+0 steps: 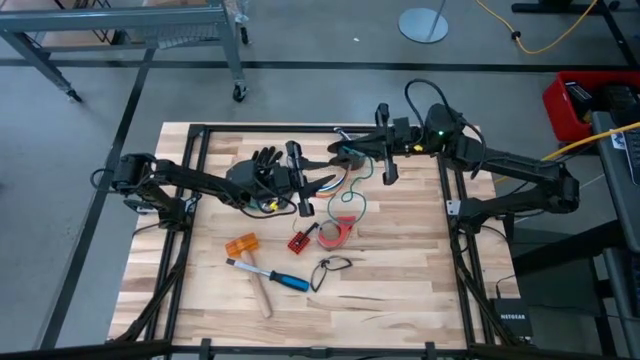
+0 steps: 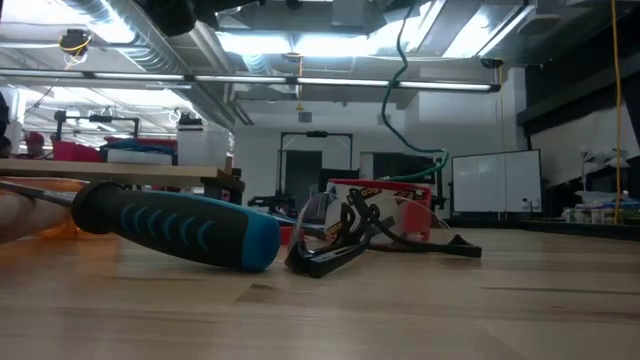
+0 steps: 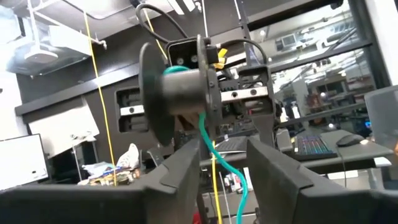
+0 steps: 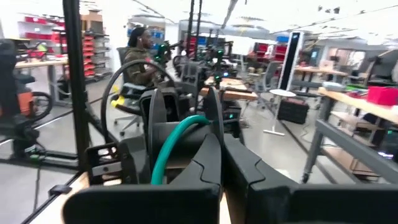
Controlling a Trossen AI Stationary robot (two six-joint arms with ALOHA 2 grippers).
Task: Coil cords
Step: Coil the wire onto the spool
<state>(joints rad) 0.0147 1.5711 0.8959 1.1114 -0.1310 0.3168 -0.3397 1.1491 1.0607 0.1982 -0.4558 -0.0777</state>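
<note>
My right gripper (image 4: 217,142) is shut on a black spool (image 3: 177,93) above the table's far middle. A green cord (image 3: 217,158) is wound on the spool's hub. It hangs down in a loose curve (image 1: 356,195) toward the red tape roll (image 1: 338,232). My left gripper (image 3: 224,146) is open just left of the spool and faces it. The cord hangs between its fingers without clearly touching them. A small bundle of thin multicoloured wires (image 1: 322,186) lies on the table by the black glove (image 1: 262,168), under my left gripper (image 1: 322,180). My right gripper pinches one flange of the spool (image 4: 211,121) between its two fingers, coming level from the table's right side. The spool is lifted clear of the table with its axis about level. The green cord (image 4: 177,140) runs over the hub and hangs slack below.
On the near half of the table lie a screwdriver with a black and blue grip (image 1: 265,281), a wooden-handled hammer with an orange head (image 1: 241,245), a small red part (image 1: 298,241) and a thin black cord loop (image 1: 331,267). A black frame (image 1: 190,150) runs around the table.
</note>
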